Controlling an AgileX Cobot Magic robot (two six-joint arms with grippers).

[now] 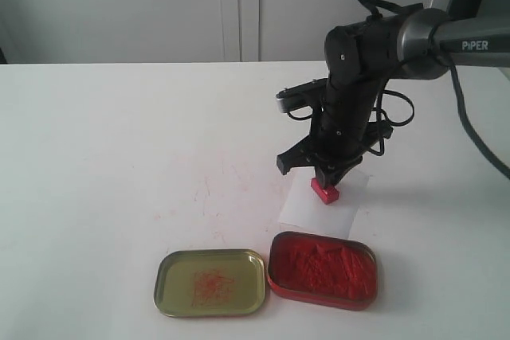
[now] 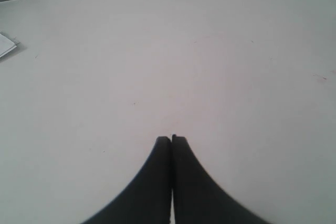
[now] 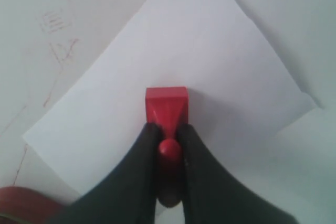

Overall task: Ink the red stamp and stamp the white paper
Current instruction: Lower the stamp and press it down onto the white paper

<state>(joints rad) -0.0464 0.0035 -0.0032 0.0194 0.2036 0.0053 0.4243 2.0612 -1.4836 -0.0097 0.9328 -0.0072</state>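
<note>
Right of centre in the exterior view, the right gripper [image 1: 327,179] pinches the knobbed handle of the red stamp [image 1: 324,192], whose flat rectangular base sits on the thin, matte white paper [image 1: 307,211]. Just below lie the rounded tin [image 1: 323,270] of crumbly red ink paste and its brassy, red-smeared lid [image 1: 210,282]. The left gripper [image 2: 171,139] hangs over the smooth white tabletop [image 2: 236,77], jaws pressed together and empty.

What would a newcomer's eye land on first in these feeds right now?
The red stamp, pinched by its handle in the right fingers, sits on the white paper, right of the middle of the table. Nearer the camera, an open tin of bright red ink lies beside a gold tin smeared with red. The left fingers are shut, holding nothing.
</note>
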